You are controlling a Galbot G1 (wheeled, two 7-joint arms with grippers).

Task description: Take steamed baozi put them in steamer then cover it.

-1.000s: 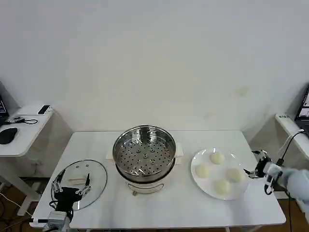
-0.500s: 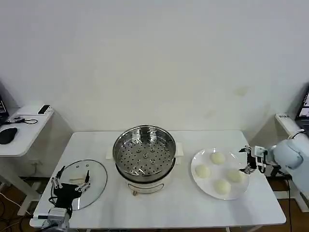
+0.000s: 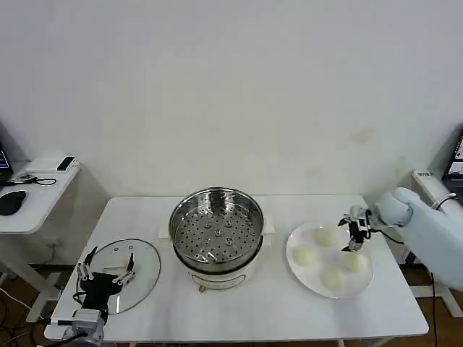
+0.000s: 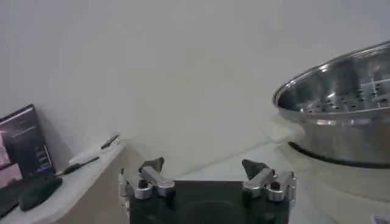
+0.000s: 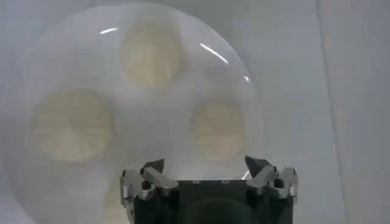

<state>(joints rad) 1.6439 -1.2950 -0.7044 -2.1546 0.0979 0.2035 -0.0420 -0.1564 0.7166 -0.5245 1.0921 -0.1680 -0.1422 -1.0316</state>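
Observation:
Several cream-white baozi lie on a white plate (image 3: 294, 269) at the right of the table, among them baozi (image 3: 304, 255) and baozi (image 3: 333, 278). My right gripper (image 3: 353, 238) hovers open over the plate's far right part, above a baozi (image 5: 219, 131), with nothing between its fingers; it also shows in the wrist view as the right gripper (image 5: 204, 165). The shiny steamer (image 3: 217, 231) stands in the middle with its perforated tray bare. The glass cover (image 3: 145, 266) lies flat at the left. My left gripper (image 3: 108, 262) is open over the cover.
A side desk (image 3: 32, 191) with a mouse (image 3: 11, 202) stands left of the table. In the left wrist view the steamer (image 4: 341, 115) rises at one side and a dark monitor (image 4: 21, 146) sits on that desk. Bare tabletop lies in front of the steamer.
My right arm has swung in from the table's right edge to above the plate of baozi. The left gripper has stayed over the cover.

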